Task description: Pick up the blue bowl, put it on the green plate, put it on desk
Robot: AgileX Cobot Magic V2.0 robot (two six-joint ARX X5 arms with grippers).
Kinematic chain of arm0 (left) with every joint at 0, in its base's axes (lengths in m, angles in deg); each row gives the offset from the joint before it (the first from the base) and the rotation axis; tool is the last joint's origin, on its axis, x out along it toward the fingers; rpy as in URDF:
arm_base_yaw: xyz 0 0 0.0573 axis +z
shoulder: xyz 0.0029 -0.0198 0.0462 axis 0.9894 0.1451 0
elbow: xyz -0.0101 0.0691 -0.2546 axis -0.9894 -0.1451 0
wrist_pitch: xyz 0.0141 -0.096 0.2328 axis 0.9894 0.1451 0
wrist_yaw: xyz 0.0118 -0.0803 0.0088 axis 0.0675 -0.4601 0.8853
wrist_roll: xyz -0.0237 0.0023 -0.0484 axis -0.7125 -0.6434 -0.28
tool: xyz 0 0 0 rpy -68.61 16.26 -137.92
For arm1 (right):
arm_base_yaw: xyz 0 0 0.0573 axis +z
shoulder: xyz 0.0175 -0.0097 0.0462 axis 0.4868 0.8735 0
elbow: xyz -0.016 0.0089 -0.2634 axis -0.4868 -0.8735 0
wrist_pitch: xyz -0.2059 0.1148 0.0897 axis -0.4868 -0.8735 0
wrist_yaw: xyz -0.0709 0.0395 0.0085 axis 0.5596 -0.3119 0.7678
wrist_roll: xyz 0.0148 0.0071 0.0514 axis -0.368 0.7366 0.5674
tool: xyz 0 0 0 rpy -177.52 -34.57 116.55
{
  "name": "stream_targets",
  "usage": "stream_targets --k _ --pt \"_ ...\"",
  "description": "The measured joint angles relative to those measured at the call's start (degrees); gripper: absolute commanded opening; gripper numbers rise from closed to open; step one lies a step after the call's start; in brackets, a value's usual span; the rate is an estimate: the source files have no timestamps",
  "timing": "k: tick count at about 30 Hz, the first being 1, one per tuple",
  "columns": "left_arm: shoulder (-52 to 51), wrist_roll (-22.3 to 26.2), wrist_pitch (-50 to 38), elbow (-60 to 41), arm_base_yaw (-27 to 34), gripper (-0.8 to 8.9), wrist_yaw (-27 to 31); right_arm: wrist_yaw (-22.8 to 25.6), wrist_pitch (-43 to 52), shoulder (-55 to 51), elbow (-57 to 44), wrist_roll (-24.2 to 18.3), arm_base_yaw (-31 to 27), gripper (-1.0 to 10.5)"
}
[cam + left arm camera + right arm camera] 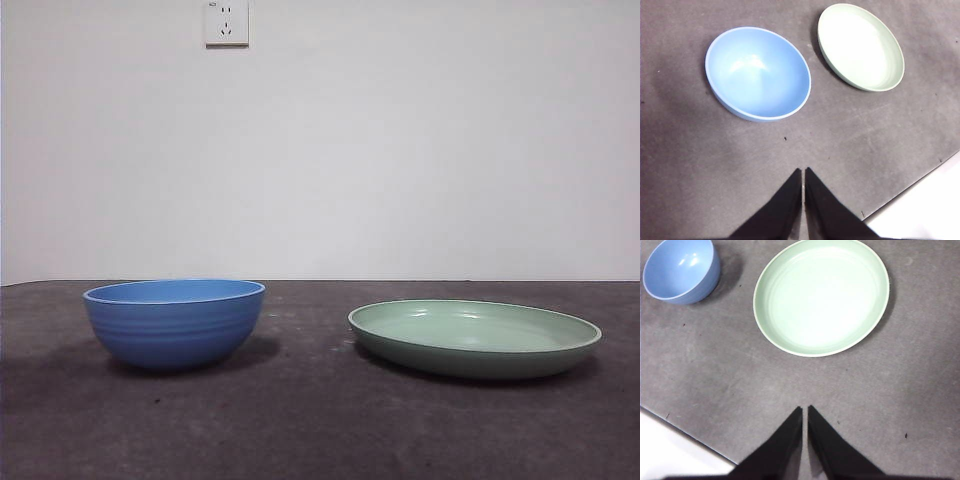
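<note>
On my front camera, the blue bowl (174, 323) sits upright on the desk (320, 430), its rim level and its ridged wall facing me. The green plate (474, 338) lies flat on the same dark surface beside it, clearly apart from the bowl, with a strip of bare desk between them. Both dishes look empty from above. A white wall socket (226, 22) hangs on the pale wall behind.

No arm enters the front view. From my left wrist camera, the left gripper (803, 172) hovers above the desk, its two black jaws pressed together with only a hairline gap, gripping nothing. The bowl (758, 74) is the nearer dish to it, the plate (860, 46) farther off. The desk's edge and a pale floor (925, 210) show at one corner.

From my right wrist camera, the right gripper (805, 410) likewise hangs over bare desk, jaws closed tip to tip and empty. Here the plate (821, 296) fills the view ahead of it, the bowl (682, 270) sitting off to one side.
</note>
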Motion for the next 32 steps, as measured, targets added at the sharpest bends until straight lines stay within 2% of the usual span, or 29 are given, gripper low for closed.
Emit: stream_targets --k 2,4,7,8,9,22,32 --pt "0.00 0.02 0.02 0.00 0.00 0.15 0.00 0.00 0.00 0.00 0.00 0.00 0.20 0.1" --pt "0.00 0.00 0.02 0.00 0.00 1.23 0.00 -0.02 0.00 0.00 0.00 0.00 0.20 0.3" --pt "0.00 0.00 0.11 0.00 0.00 3.75 0.00 -1.03 0.02 0.00 0.00 0.04 0.20 2.6" --pt "0.00 0.00 0.15 0.00 0.00 4.27 0.00 -1.03 0.02 0.00 0.00 0.13 0.20 3.5" --pt "0.00 0.00 0.13 0.00 0.00 4.41 0.00 -1.07 0.02 0.00 0.00 0.22 0.20 4.0" --pt "0.55 -0.24 0.09 0.07 0.00 4.38 0.02 -1.07 0.02 0.00 0.00 1.40 0.20 4.0" --pt "9.16 -2.03 -4.72 3.21 -2.36 4.36 3.41 -1.07 0.02 0.00 0.00 1.60 0.20 4.0"
